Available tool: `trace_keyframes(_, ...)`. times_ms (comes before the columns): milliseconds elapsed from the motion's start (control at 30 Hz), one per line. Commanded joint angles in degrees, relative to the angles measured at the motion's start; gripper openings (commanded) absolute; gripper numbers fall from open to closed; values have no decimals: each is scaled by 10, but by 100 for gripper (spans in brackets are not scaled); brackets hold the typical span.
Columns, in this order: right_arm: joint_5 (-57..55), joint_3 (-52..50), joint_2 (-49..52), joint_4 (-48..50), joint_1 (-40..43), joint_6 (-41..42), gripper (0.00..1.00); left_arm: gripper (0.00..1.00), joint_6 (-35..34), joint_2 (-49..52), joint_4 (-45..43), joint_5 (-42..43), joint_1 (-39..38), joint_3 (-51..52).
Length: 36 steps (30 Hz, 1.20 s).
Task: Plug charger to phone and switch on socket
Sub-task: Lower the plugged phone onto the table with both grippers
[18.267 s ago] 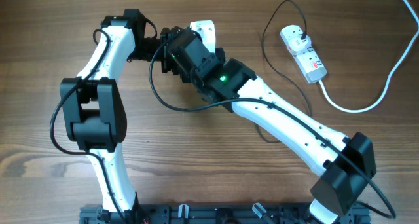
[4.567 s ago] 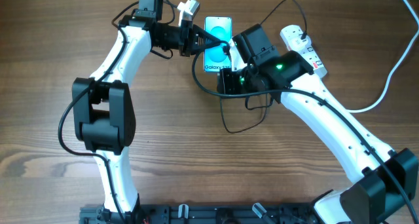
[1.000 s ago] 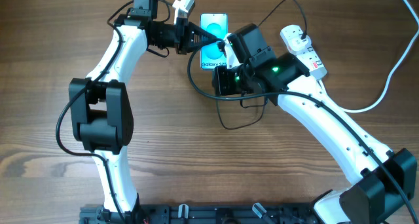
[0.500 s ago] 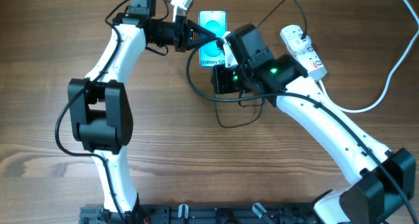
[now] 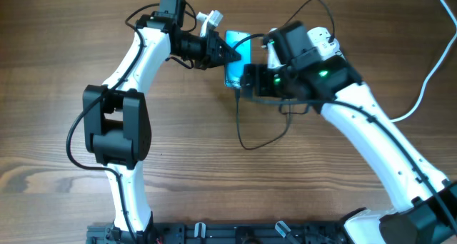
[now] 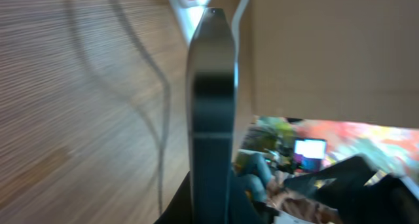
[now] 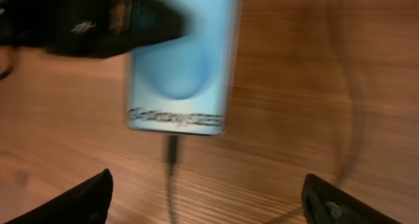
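The phone (image 5: 238,53) has a cyan screen and is lifted off the table, tilted, with my left gripper (image 5: 226,51) shut on its side. In the left wrist view the phone (image 6: 211,106) shows edge-on between the fingers. In the right wrist view the charger's dark connector (image 7: 171,149) sits in the bottom edge of the phone (image 7: 180,67), below the "Galaxy" text. My right gripper (image 7: 209,201) stands wide open just below it, holding nothing. The black cable (image 5: 240,126) loops over the table. The socket (image 5: 320,37) is mostly hidden under my right arm.
The socket's thick white cord (image 5: 428,65) curves off at the right edge. The black cable (image 5: 314,3) arcs behind the right arm toward the socket. Bare wooden table (image 5: 214,187) lies in front of both arms.
My right gripper has opened, let go of the connector and drawn back to the right. The left gripper has shifted the phone slightly right and tilted it.
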<state>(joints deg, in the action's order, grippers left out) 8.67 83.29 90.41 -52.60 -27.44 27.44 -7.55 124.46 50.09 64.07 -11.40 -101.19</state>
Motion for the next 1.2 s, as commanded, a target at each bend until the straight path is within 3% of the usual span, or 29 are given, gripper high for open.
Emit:
trace_keyframes(0,-16,12,-10,-29,54,26,96,4,7,-16,-1,-89,-18,26)
trace_keyframes(267,-40,8,-8,-67,154,26,100,4,-30,24,-72,-112,-37,49)
trace_keyframes(433,-44,-19,-6,-66,155,25,100,4,-66,65,-126,-112,-39,49)
trace_keyframes(733,-43,-42,-6,-52,155,26,100,5,-66,115,-144,-114,-57,49)
trace_keyframes(1033,-33,-42,-5,-54,155,26,100,6,-66,122,-136,-214,-80,49)
trace_keyframes(1167,-27,-42,-5,-56,155,26,100,14,-66,125,-129,-233,-86,49)
